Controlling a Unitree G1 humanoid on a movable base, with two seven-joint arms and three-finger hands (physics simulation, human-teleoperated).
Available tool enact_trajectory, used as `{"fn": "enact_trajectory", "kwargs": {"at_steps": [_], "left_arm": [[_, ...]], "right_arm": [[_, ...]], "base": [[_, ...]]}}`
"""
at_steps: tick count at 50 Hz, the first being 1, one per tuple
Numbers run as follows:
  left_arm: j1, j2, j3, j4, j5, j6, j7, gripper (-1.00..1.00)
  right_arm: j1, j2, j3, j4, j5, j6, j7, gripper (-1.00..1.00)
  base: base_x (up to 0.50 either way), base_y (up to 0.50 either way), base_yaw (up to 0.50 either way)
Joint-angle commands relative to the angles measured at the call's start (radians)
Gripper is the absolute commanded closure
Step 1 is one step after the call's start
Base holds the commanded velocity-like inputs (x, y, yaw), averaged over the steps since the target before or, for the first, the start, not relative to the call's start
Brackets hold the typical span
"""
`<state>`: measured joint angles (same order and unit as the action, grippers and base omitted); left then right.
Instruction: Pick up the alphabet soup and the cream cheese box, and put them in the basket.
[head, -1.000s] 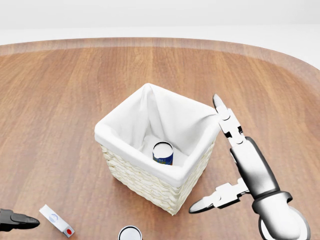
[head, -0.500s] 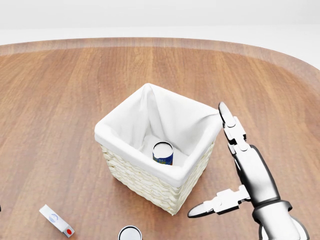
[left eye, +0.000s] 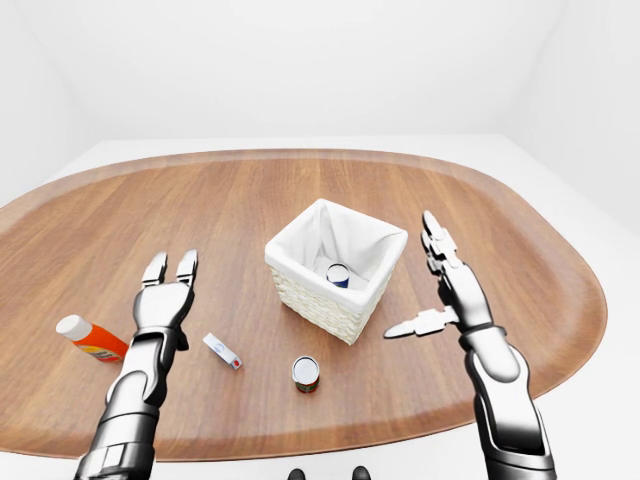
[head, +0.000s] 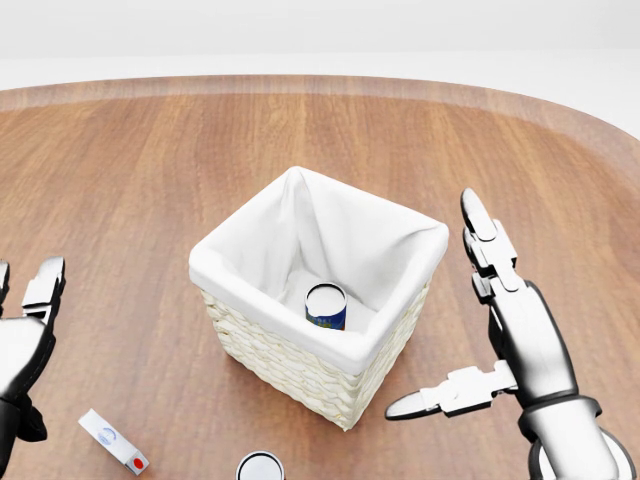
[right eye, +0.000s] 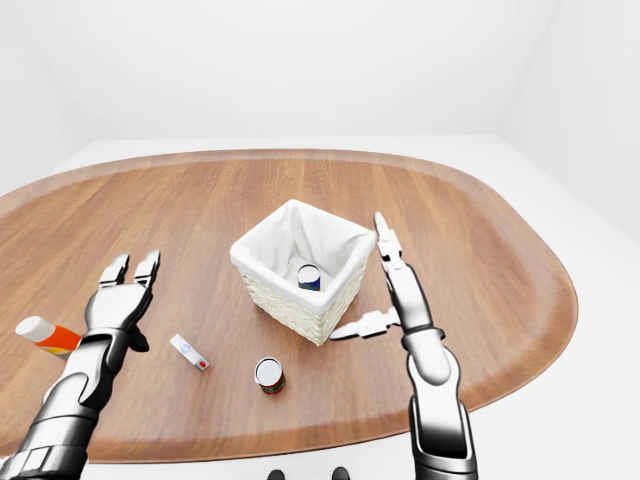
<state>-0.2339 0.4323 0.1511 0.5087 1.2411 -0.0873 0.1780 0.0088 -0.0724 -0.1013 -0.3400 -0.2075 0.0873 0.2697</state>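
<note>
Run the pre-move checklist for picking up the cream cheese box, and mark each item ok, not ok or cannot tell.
1. Alphabet soup upright inside the basket: ok.
2. Cream cheese box in view, lying flat on the table, apart from other things: ok.
3. Left hand open and empty: ok.
4. Left hand over the box: not ok; it sits left of and above it in the left-eye view.
5. Right hand open, beside the basket, outside its rim: ok.
6. Second can and orange bottle clear of the box: ok.
</note>
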Motion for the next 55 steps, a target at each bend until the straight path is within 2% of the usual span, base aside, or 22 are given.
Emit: {"fn": "enact_trajectory", "kwargs": {"at_steps": [1,3,8,15,17,23,29,42,47,52,55], "left_arm": [[-0.119,0.007,-0.072,0.255,0.005,0.0,0.102,-1.0],[-0.178,0.014,-0.089,0.373,-0.001,0.0,0.145,-1.0],[-0.267,0.023,-0.122,0.527,-0.037,0.0,0.197,-1.0],[-0.328,0.007,-0.159,0.645,-0.095,0.0,0.217,-1.0],[-0.335,0.001,-0.168,0.678,-0.109,0.0,0.207,-1.0],[-0.36,0.0,-0.217,0.753,-0.073,0.0,0.18,-1.0],[-0.387,-0.012,-0.219,0.783,-0.065,0.0,0.137,-1.0],[-0.421,-0.03,-0.231,0.831,-0.035,0.0,0.126,-1.0],[-0.411,-0.055,-0.241,0.85,-0.01,0.0,0.131,-1.0],[-0.413,-0.056,-0.244,0.862,0.027,0.0,0.157,-1.0],[-0.396,-0.067,-0.251,0.87,0.053,0.0,0.141,-1.0]], "right_arm": [[-0.007,-0.004,-0.021,-0.018,0.038,0.0,-0.008,-1.0],[-0.021,-0.006,-0.027,-0.017,0.047,0.0,-0.012,-1.0],[-0.008,-0.004,-0.025,-0.036,0.059,0.0,-0.016,-1.0],[-0.018,-0.009,-0.041,-0.041,0.078,0.0,-0.018,-1.0],[-0.02,-0.01,-0.043,-0.04,0.084,0.0,-0.022,-1.0],[-0.022,-0.012,-0.051,-0.042,0.101,0.0,-0.026,-1.0],[-0.027,-0.013,-0.056,-0.036,0.113,0.0,-0.035,-1.0],[-0.03,-0.016,-0.07,-0.063,0.145,0.0,-0.041,-1.0],[-0.033,-0.018,-0.078,-0.057,0.163,0.0,-0.046,-1.0],[-0.033,-0.021,-0.077,-0.053,0.167,0.0,-0.05,-1.0],[-0.038,-0.021,-0.078,-0.054,0.169,0.0,-0.054,-1.0]], "base": [[0.0,0.0,0.0],[0.0,0.0,0.0],[0.0,0.0,0.0],[0.0,0.0,0.0],[0.0,0.0,0.0],[0.0,0.0,0.0],[0.0,0.0,0.0],[0.0,0.0,0.0],[0.0,0.0,0.0],[0.0,0.0,0.0],[0.0,0.0,0.0]]}}
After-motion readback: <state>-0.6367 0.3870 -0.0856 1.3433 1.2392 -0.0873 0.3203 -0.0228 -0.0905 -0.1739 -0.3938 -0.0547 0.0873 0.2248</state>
